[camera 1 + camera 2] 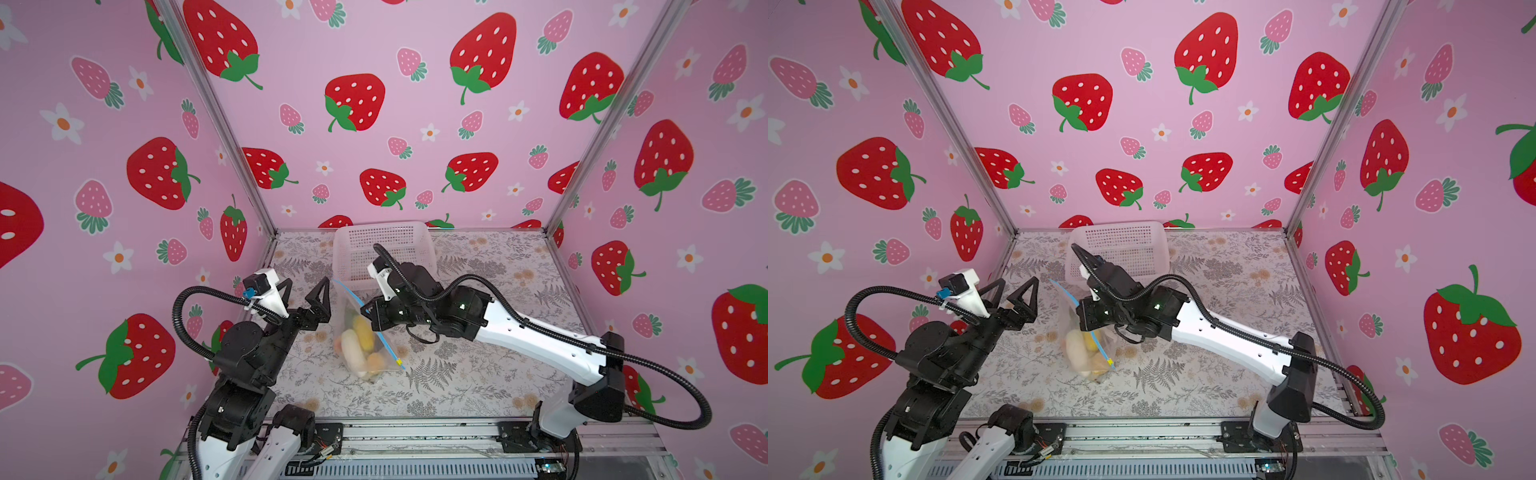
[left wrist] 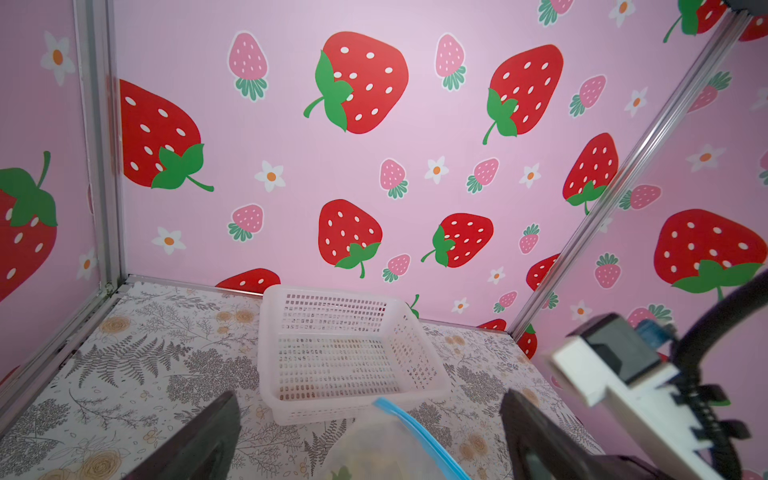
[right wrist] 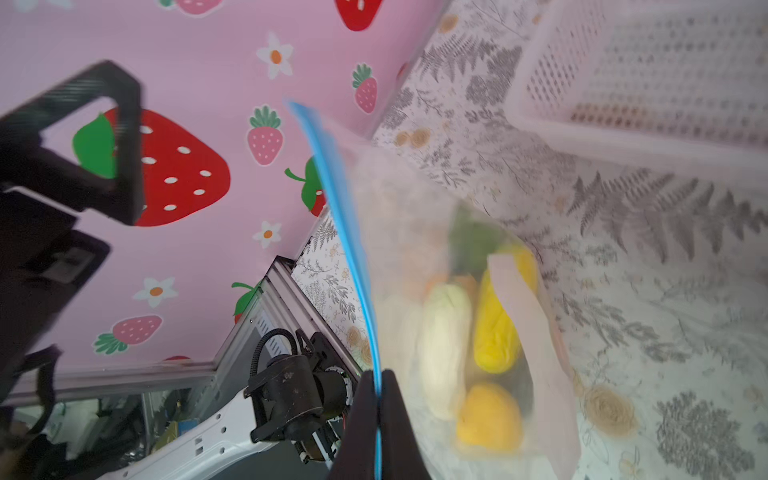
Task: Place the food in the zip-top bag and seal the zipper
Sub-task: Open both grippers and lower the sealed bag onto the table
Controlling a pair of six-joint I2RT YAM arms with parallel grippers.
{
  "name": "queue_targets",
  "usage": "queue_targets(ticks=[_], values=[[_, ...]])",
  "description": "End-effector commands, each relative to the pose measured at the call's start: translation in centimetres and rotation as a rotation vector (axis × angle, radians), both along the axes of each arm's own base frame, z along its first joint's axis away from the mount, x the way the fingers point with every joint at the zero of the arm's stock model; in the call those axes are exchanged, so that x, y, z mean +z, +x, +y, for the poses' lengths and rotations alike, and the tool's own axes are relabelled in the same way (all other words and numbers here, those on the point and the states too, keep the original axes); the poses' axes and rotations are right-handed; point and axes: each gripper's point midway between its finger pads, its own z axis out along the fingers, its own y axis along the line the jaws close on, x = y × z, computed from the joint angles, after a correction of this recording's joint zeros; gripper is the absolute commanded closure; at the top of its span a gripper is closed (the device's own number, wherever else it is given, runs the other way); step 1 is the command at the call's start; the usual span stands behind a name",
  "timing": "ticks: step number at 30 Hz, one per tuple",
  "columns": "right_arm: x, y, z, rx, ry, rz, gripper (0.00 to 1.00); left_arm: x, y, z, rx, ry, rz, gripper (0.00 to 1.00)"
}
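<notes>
The right gripper (image 3: pixel 379 388) is found clamped on the zipper (image 3: pixel 345 232), the blue strip pinched between its jaws. The bag (image 1: pixel 348 305) is held tilted above the middle of the table (image 1: pixel 478 374), its lower end seemingly rested on the surface. The food (image 1: pixel 363 332) is gathered inside at the low end. The left gripper (image 1: pixel 302 296) is positioned just beside the bag, jaws wide apart. The basket (image 1: pixel 386 239) is set behind the bag.
</notes>
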Motion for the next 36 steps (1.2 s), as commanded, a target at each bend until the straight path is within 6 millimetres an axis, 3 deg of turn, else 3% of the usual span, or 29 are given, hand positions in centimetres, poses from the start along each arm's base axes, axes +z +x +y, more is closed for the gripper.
queue_targets(ticks=[1,3,8,11,14,19,24,26,31,33,36], values=[[1.9,4.8,-6.5,-0.244,0.255,0.098,1.00,-0.4,0.8,0.5,0.039,-0.010,0.044,0.01],[-1.8,6.4,-10.4,-0.300,0.219,0.136,1.00,-1.2,1.7,0.0,0.023,-0.017,0.069,0.01],[-10.0,9.4,-22.6,-0.489,0.121,0.213,1.00,-3.2,4.2,-1.8,-0.035,-0.035,0.140,0.01],[-13.3,9.9,-27.4,-0.525,0.073,0.240,1.00,-3.9,5.3,-2.7,-0.066,-0.041,0.170,0.00],[-17.1,10.2,-30.9,-0.566,0.059,0.276,1.00,-4.5,6.3,-3.5,-0.097,-0.054,0.192,0.00],[-21.7,11.3,-34.5,-0.656,0.093,0.334,1.00,-6.2,7.2,-4.5,-0.131,-0.053,0.244,0.00],[-24.7,13.5,-37.1,-0.760,0.017,0.319,1.00,-7.7,7.3,-4.6,-0.135,-0.023,0.269,0.00],[-25.5,14.2,-37.4,-0.761,0.005,0.318,0.94,-8.3,7.3,-4.4,-0.130,-0.003,0.275,0.00],[-24.4,15.6,-37.7,-0.740,-0.023,0.255,0.79,-10.3,7.4,-3.7,-0.089,0.032,0.293,0.01],[-23.8,16.2,-38.7,-0.764,-0.075,0.221,0.68,-11.7,7.5,-2.5,-0.020,0.021,0.335,0.01],[-22.3,17.0,-39.6,-0.774,-0.112,0.144,0.44,-15.3,7.3,-1.2,0.055,0.035,0.404,0.01]])
